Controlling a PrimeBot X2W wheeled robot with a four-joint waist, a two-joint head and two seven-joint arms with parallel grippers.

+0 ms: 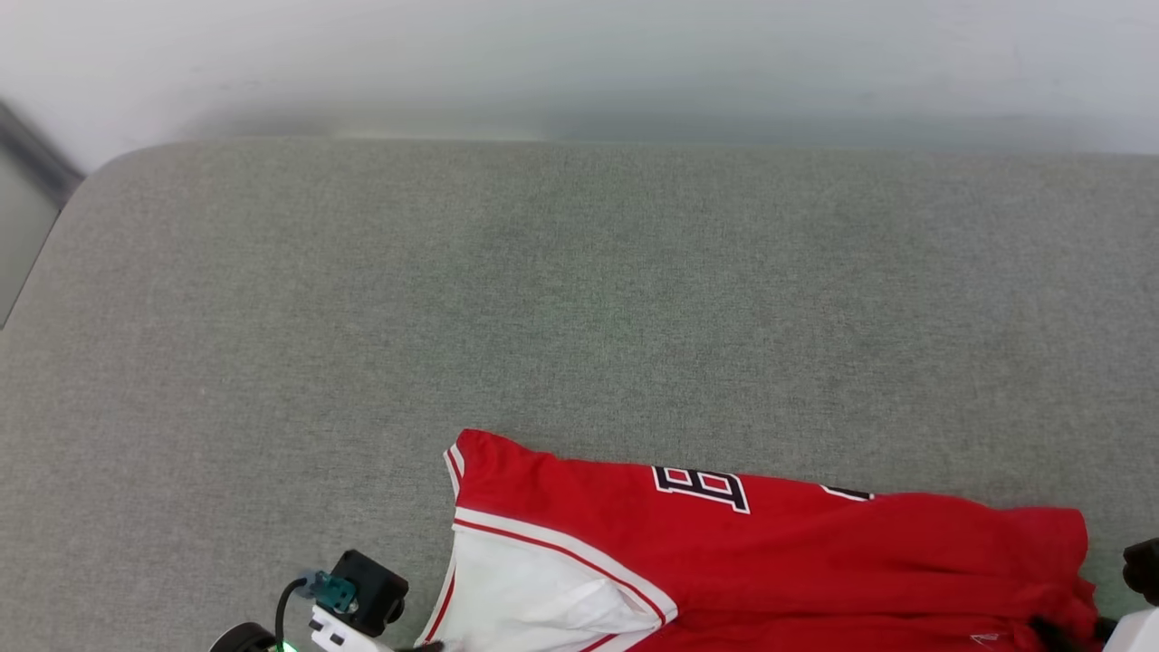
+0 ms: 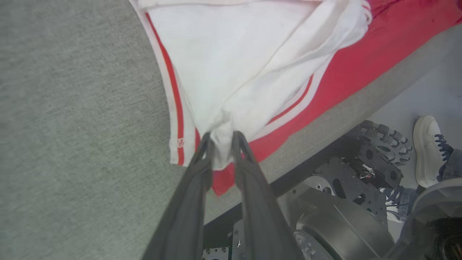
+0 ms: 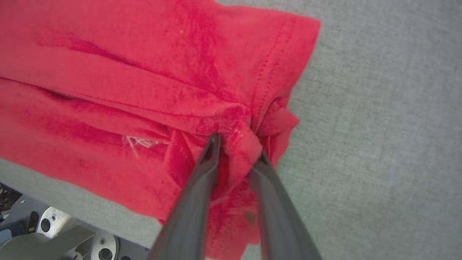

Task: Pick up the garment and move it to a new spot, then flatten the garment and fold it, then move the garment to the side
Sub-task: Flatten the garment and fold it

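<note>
garment (image 1: pixel 770 561) stretched 9 to 3 o'clock, white end at 9 pinched in my left gripper (image 2: pixel 221 139), red end in my right gripper (image 3: pixel 238 148), both barely parted

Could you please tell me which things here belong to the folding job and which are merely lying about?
Job in hand: the garment; the left pincer and the right pincer, both pinching its fabric; the grey surface it lies on.
Lying about: a person's white shoe; the robot's wheeled base.
</note>
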